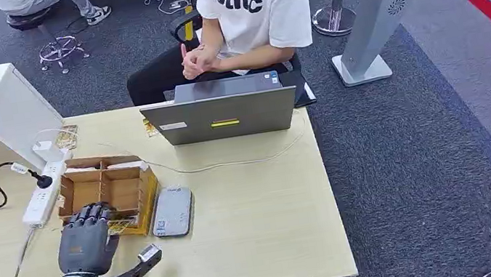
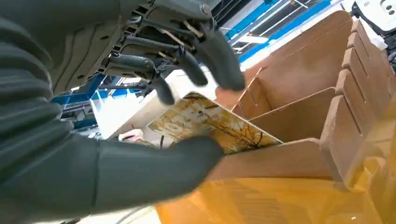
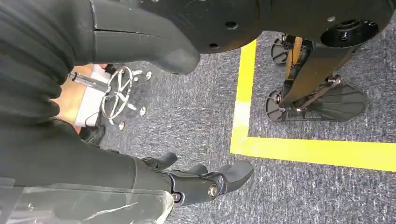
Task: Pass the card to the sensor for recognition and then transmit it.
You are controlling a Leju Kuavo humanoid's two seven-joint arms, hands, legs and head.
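1. My left hand (image 1: 86, 239) sat at the lower left of the frame, over the cardboard box's (image 1: 104, 183) near edge, thumb (image 2: 154, 170) and fingers (image 2: 219, 60) bracketing the card (image 2: 210, 123); I cannot tell whether they gripped it.
2. The card leaned in the nearest compartment, long axis along the divider.
3. The grey sensor (image 1: 172, 211) lay just right of the box, with bare tabletop (image 1: 262, 217) further right.
4. My right hand (image 3: 201, 182) hung over carpet, fingers loosely curled, holding nothing.

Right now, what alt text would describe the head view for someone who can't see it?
The robot's left hand reaches onto a card at a cardboard box on a table, beside a grey sensor. A person sits behind a laptop.
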